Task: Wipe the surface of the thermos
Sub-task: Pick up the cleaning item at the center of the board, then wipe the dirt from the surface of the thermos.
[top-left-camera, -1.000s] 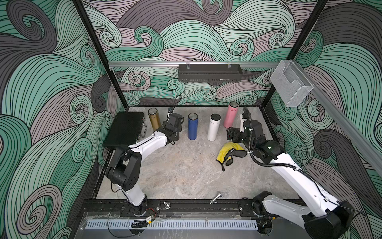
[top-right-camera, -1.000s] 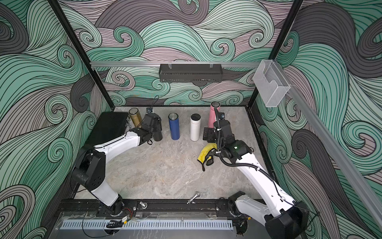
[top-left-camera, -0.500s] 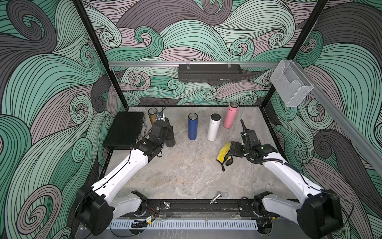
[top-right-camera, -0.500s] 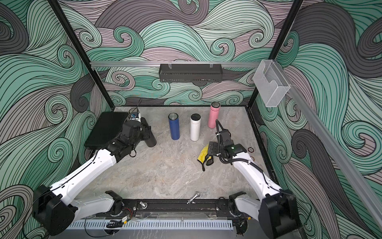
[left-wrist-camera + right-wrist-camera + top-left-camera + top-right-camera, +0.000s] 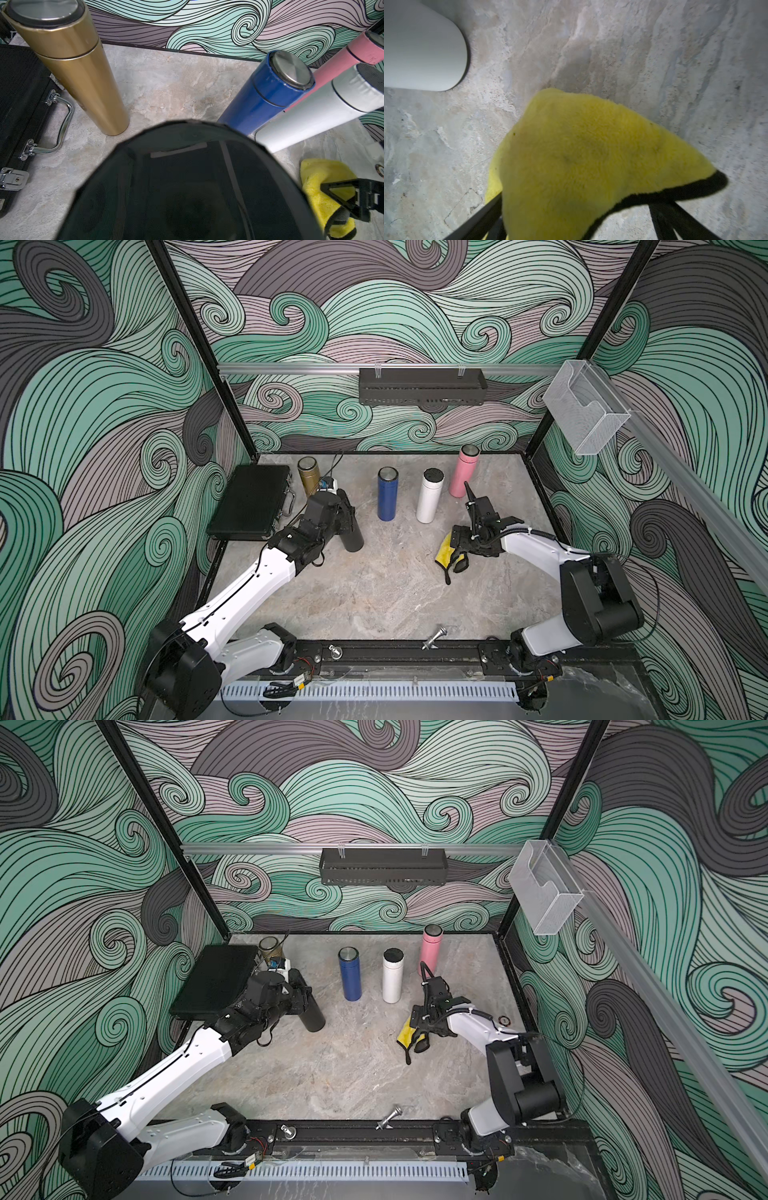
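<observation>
Clamping black thermos (image 5: 352,536), left gripper (image 5: 344,515) hides its fingertips; right gripper (image 5: 455,556) spread astride cloth (image 5: 591,153).

cloth (image 5: 444,549) before thermos row (image 5: 387,497), case (image 5: 249,502) left

left arm (image 5: 245,589) white, black joints | right arm (image 5: 536,549) alike | right pincer (image 5: 453,558) black

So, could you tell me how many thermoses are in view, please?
5: gold beside the case, black in the left gripper, then blue, white and pink standing in a row at the back. None seems hidden.
</observation>
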`<state>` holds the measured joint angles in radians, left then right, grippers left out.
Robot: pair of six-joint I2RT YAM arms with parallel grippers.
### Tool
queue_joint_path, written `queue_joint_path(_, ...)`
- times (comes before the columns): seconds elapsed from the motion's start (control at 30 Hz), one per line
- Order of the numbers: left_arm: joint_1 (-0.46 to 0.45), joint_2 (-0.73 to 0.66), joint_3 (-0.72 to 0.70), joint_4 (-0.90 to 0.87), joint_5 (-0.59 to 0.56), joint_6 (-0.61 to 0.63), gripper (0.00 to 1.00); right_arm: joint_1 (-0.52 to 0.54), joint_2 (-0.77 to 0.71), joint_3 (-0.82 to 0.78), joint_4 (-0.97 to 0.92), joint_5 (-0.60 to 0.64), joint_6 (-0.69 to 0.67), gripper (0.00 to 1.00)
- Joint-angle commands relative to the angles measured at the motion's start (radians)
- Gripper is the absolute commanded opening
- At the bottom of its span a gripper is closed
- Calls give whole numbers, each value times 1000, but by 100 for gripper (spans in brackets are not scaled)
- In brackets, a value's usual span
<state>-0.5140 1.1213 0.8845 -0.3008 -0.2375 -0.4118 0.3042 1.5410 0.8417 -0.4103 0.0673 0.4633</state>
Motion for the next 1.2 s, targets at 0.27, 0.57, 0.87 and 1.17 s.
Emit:
queue_joint_path(0.27,-23,-39,-25,61,53,-42,0,-7,109,15,114,20,23,78)
queue_joint_path(0.57,-62,-51,-65,101,78,12,0,9,14,-62,112,-27,39,0)
queue_joint_path(0.87,-96,-33,-128,206,159,77,0,226,-436,-89,135,-265,109,0)
queue_joint_path(1.17,-119,-36,-159,276,224,167,0,346,-221,271,220,-326,140,0)
